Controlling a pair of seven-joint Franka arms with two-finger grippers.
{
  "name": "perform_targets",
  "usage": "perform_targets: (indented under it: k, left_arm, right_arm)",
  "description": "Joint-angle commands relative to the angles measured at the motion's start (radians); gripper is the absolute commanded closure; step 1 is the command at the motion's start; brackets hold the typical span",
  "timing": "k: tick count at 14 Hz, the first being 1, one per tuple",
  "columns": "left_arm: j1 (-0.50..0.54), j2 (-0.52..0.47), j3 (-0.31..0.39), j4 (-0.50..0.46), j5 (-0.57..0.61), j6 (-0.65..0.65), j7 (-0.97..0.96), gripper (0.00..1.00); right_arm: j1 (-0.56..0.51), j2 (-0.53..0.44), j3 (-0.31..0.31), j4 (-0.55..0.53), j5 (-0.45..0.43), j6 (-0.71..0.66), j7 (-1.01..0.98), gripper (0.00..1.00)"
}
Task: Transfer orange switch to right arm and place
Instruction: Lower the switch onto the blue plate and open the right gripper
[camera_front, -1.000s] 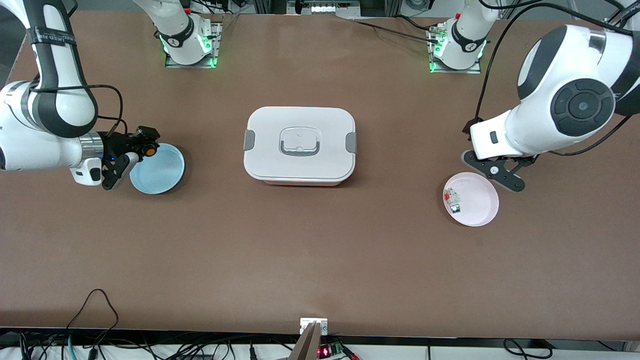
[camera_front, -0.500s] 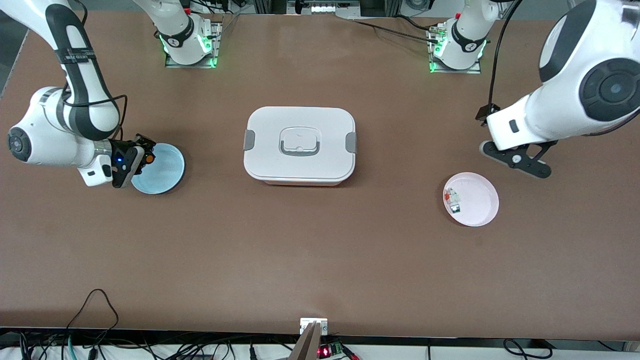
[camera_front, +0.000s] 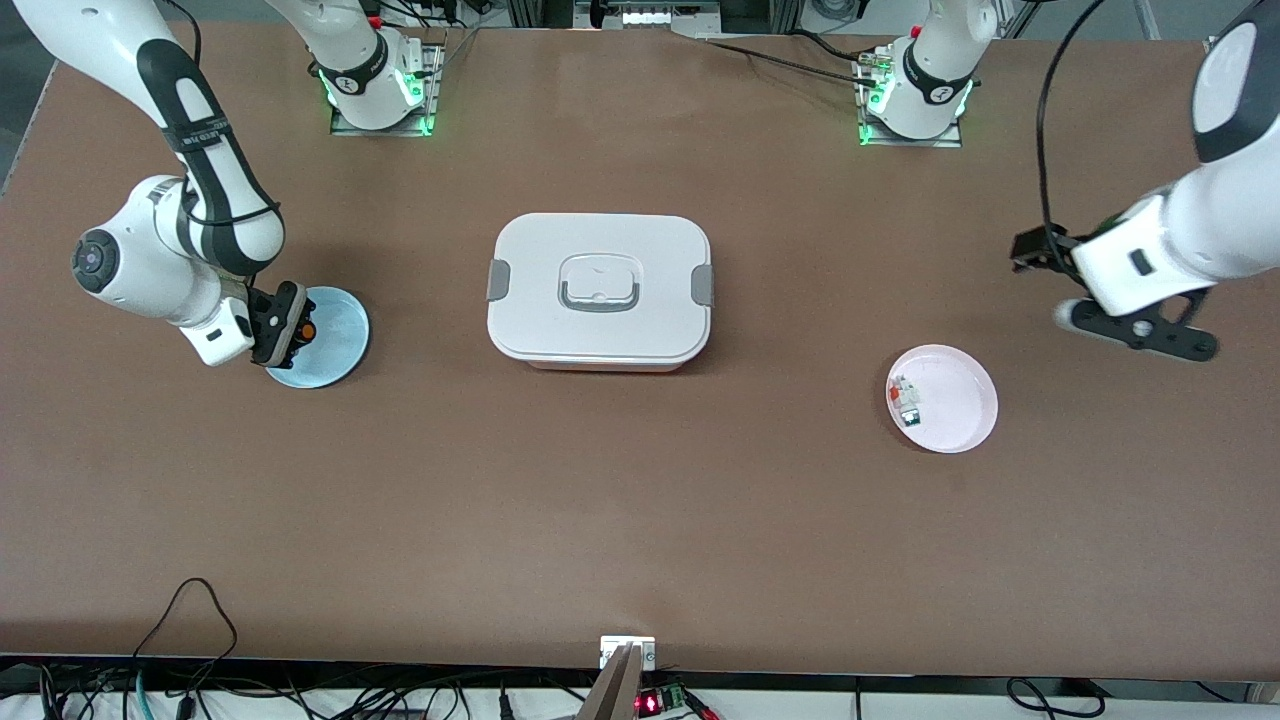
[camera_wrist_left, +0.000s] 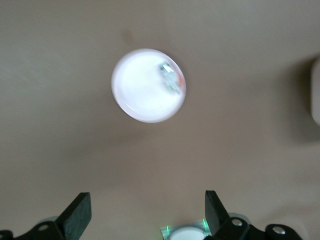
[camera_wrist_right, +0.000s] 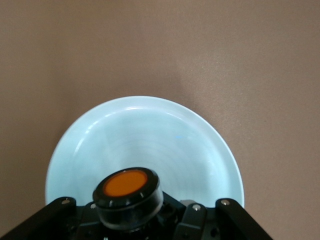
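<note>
Swung right pincer (camera_front: 292, 331) down over blue plate (camera_front: 335, 352) near right-arm edge, gripping orange switch (camera_front: 308, 330); placement imminent. Left pincer (camera_front: 1140, 330) open, retreated to opposite edge.

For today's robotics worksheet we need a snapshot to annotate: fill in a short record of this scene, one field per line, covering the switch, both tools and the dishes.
orange switch: held in the right tool, over the blue plate
right tool: shut on the switch, above the blue plate
left tool: open, holding nothing, over bare table toward the left arm's end
pink plate: holds two small pieces, a white-and-red one and a white-and-green one
white lidded box: at the table's middle, lid on
stage: handover done, switch not yet set down
</note>
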Motion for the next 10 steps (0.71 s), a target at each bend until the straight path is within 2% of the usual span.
perform_targets:
  k: [1, 3, 4, 5, 10]
  left_arm:
    - [-0.075, -0.147, 0.133, -0.187, -0.015, 0.155, -0.018, 0.00]
    - [-0.098, -0.160, 0.152, -0.204, -0.018, 0.158, -0.021, 0.00]
    - [-0.104, -0.153, 0.151, -0.180, -0.025, 0.137, -0.036, 0.00]
    - [-0.099, -0.138, 0.149, -0.158, -0.026, 0.132, -0.051, 0.00]
    - [-0.095, -0.137, 0.140, -0.156, -0.026, 0.123, -0.105, 0.00]
  right_arm:
    - [-0.005, 0.019, 0.012, -0.006, -0.013, 0.043, -0.031, 0.82]
    - [0.008, 0.039, 0.013, -0.006, -0.008, 0.093, -0.029, 0.40]
    - [0.010, 0.049, 0.013, -0.006, -0.006, 0.098, -0.029, 0.29]
    - [0.010, 0.053, 0.013, -0.005, -0.005, 0.098, -0.031, 0.00]
    - [0.024, 0.039, 0.017, 0.010, -0.005, 0.066, -0.020, 0.00]
